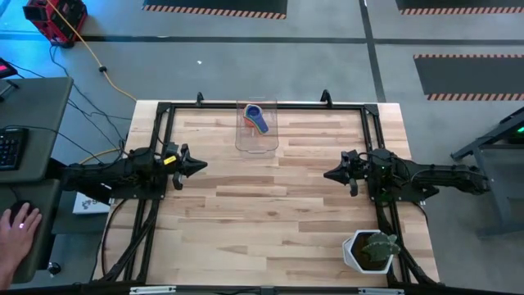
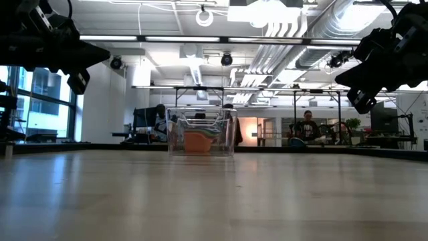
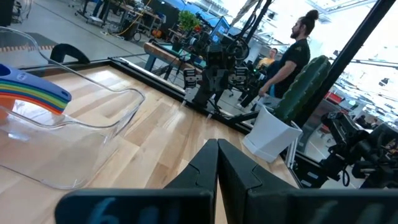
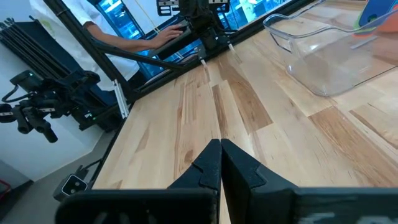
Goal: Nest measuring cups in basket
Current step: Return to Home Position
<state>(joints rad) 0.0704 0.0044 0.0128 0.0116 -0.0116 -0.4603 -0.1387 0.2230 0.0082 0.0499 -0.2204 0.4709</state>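
The clear basket (image 1: 257, 127) stands on the table near the far edge, middle. Inside it the measuring cups (image 1: 256, 119) sit nested, blue on top, with stacked handles fanning in rainbow colours (image 3: 34, 93). In the low view the basket (image 2: 202, 130) shows an orange cup (image 2: 198, 141) at its bottom. My left gripper (image 1: 201, 165) hovers shut above the table's left middle, pointing right. My right gripper (image 1: 327, 174) hovers shut at the right middle, pointing left. Both are well clear of the basket.
A white pot with a green plant (image 1: 371, 251) stands at the table's near right corner. A person's hand (image 1: 18, 225) rests on a desk left of the table. Bare wood lies between the two grippers and toward the near edge.
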